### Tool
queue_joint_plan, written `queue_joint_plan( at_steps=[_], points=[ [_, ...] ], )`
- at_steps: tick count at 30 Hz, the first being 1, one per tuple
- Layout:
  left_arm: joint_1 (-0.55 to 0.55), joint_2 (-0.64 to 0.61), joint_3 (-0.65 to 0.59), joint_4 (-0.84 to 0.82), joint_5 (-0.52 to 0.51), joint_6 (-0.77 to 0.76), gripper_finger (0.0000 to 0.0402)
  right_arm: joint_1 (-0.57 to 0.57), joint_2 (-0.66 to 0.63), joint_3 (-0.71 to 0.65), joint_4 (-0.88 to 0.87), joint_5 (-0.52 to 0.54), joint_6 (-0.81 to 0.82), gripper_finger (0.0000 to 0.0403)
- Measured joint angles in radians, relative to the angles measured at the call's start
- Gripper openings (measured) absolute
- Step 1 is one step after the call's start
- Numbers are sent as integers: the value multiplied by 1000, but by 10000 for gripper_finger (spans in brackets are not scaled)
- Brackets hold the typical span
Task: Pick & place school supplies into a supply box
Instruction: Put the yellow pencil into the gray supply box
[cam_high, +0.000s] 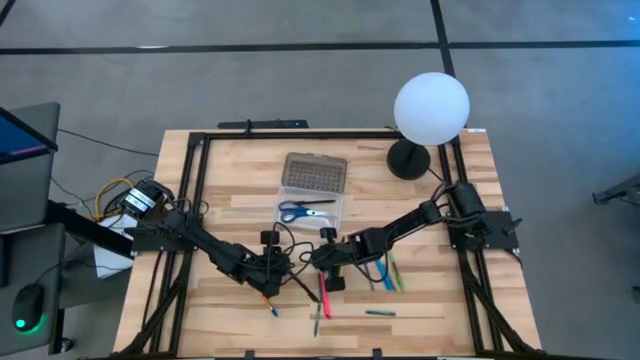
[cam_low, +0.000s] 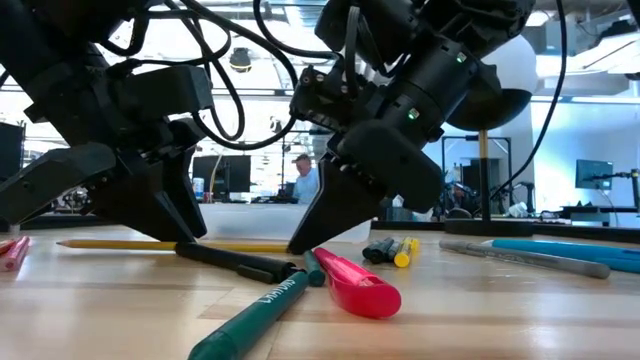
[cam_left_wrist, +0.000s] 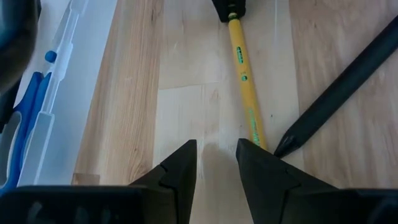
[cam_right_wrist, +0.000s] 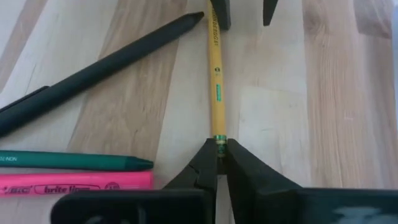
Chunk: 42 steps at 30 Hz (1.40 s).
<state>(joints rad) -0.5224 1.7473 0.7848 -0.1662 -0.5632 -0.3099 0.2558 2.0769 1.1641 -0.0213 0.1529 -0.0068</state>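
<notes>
A yellow pencil (cam_right_wrist: 216, 81) lies flat on the wooden table between my two grippers. My right gripper (cam_right_wrist: 219, 155) is shut on one end of it. My left gripper (cam_left_wrist: 217, 158) stands open near the pencil's middle, which runs alongside one finger (cam_left_wrist: 258, 165), with nothing between the fingers. A black pen (cam_right_wrist: 93, 74), a green marker (cam_right_wrist: 74, 162) and a pink highlighter (cam_right_wrist: 74, 182) lie next to the right gripper. The clear supply box (cam_high: 313, 185) stands open farther back, with blue-handled scissors (cam_high: 305, 210) lying in it. My right gripper pinches the pencil's metal-banded end (cam_right_wrist: 218, 139) between its two fingertips. The fingers slant down from the table's right side and point along the pencil. The pencil lies level on the table. My left gripper: whether its finger touches the pencil (cam_left_wrist: 254, 127), I cannot tell.
A lamp with a white globe (cam_high: 431, 105) stands at the far right of the table. More pens and markers (cam_high: 385, 275) lie near the right arm, and one green pen (cam_high: 380, 312) lies toward the near edge. A person (cam_low: 300, 180) is in the room beyond the table.
</notes>
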Motion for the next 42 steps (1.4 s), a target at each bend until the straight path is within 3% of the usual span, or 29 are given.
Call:
queue_joint_plan(
  at_steps=[5,17,28,34,42],
  points=[
    [0,0,0,4,-37,-9,114,19,2,-1,-2,60,-22,4],
    [-11,0,1,5,-225,-10,114,139,10,-10,9,438,-169,1],
    [-58,-9,2,-11,-512,-15,114,198,10,-9,25,614,-203,0],
    [-127,-101,8,-139,-727,-138,114,208,5,-8,-26,708,-181,0],
    [-187,-207,8,-349,-750,-362,114,193,-82,-8,-166,799,-41,0]
  ],
)
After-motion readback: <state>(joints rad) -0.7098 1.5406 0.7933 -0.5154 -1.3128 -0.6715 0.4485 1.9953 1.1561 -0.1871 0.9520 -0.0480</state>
